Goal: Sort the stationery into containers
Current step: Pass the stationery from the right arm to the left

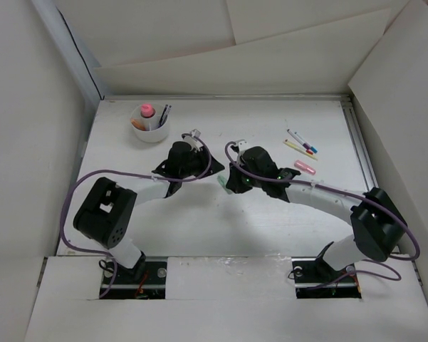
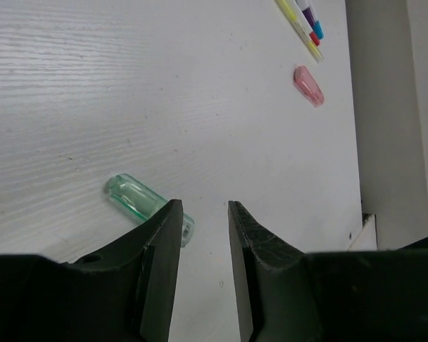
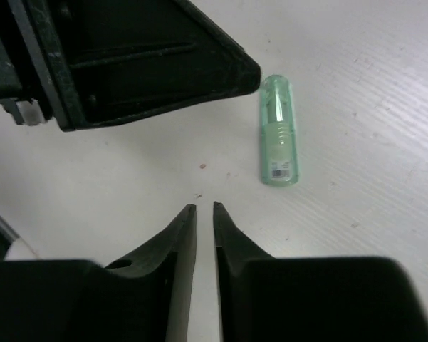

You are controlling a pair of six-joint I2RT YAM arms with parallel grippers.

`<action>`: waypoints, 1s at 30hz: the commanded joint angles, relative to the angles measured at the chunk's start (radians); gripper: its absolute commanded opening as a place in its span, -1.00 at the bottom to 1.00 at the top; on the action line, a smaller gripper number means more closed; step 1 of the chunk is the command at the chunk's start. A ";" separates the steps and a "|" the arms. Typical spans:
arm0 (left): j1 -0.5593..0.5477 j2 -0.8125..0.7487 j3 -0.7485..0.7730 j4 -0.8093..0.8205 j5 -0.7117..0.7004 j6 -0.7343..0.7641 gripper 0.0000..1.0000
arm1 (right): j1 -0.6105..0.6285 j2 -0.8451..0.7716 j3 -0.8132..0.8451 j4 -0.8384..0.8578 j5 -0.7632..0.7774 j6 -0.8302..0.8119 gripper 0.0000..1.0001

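A stubby green translucent piece (image 1: 220,183) lies on the table between my two grippers. In the left wrist view it (image 2: 134,197) lies just left of my left gripper (image 2: 203,206), which is open and empty. In the right wrist view it (image 3: 278,132) lies ahead and to the right of my right gripper (image 3: 204,206), whose jaws are shut to a thin gap with nothing between them. The round white cup (image 1: 150,127) stands at the far left and holds a pink-capped tube (image 1: 147,110) and some pens. Thin pens (image 1: 300,142) and a stubby pink piece (image 1: 305,167) lie at the right.
White walls surround the table (image 1: 270,121) on three sides. The left gripper's black body (image 3: 128,57) fills the upper left of the right wrist view, close to my right fingertips. The pens (image 2: 304,25) and pink piece (image 2: 308,85) show far ahead in the left wrist view.
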 commanded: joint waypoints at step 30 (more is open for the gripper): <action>0.160 -0.149 -0.167 0.095 0.120 -0.059 -0.14 | 0.010 0.219 0.109 0.018 0.189 -0.012 -0.75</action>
